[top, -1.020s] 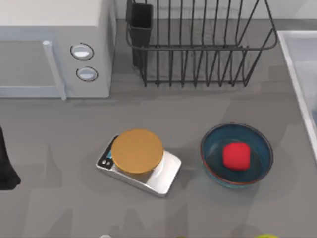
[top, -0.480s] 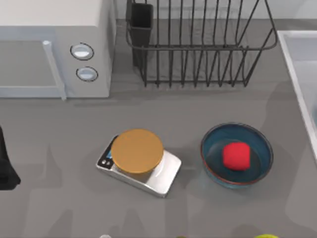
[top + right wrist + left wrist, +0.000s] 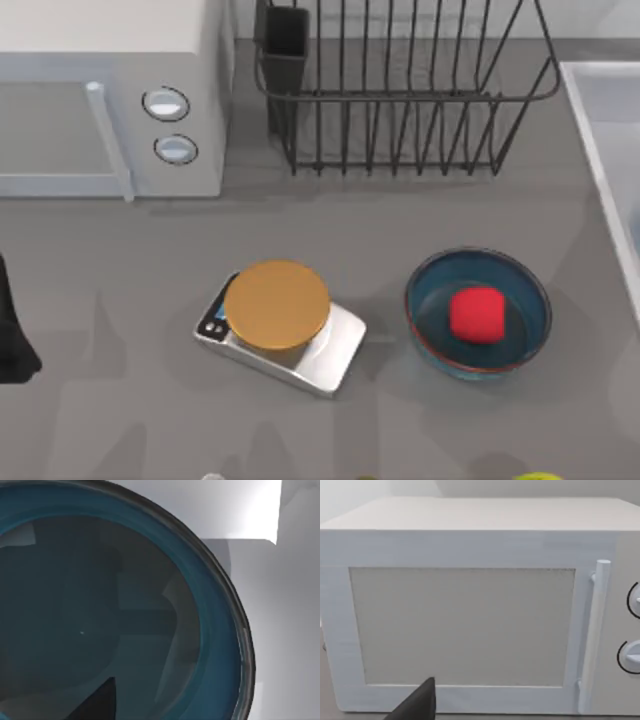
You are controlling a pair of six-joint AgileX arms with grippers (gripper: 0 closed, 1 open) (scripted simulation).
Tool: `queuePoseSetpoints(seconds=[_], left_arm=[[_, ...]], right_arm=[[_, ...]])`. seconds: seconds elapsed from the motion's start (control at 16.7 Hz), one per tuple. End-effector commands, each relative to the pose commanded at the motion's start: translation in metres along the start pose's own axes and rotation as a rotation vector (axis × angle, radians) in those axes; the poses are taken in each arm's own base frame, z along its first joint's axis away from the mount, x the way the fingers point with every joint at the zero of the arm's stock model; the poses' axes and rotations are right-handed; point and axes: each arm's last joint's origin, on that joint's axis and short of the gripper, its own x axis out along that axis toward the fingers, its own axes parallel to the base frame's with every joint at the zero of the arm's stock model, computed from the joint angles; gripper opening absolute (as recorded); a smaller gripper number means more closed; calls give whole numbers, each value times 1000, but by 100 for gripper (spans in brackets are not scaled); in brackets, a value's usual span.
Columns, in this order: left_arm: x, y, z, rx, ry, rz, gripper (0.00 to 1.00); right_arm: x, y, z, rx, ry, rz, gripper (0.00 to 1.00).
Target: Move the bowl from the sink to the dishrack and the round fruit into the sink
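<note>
The bowl [image 3: 100,605], teal-blue with a dark rim, lies in the pale sink [image 3: 280,630], close under my right gripper [image 3: 97,705] in the right wrist view. In the top view the sink [image 3: 612,100] runs along the table's right edge. The round fruit [image 3: 476,314], small and bright red, rests inside a second, alike bowl [image 3: 430,310] on the grey counter right of centre. The black wire dishrack [image 3: 400,100] stands at the back. My left arm [image 3: 12,330] sits at the table's left edge, and its gripper [image 3: 417,705] faces a microwave door.
A white microwave [image 3: 110,100] fills the back left. A silver kitchen scale with an orange round top [image 3: 277,305] sits mid-counter. A yellow-green thing [image 3: 540,477] peeks in at the front edge. A dark cutlery cup [image 3: 285,40] hangs on the rack's left corner.
</note>
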Motion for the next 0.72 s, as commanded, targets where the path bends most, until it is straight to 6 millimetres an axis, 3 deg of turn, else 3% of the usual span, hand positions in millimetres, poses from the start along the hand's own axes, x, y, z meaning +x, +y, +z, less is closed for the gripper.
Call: queuePoseSetpoints(seconds=[0.12,0.24,0.48,0.72], left_arm=[[0,0,0,0,0,0,100],[0,0,0,0,0,0,100],[0,0,0,0,0,0,100],[0,0,0,0,0,0,100]], right_arm=[[27,0,-1,0,-1,0,100],[41,0,-3,0,5,2,100],[42,0,-3,0,5,2,100],[42,0,-3,0,5,2,70]])
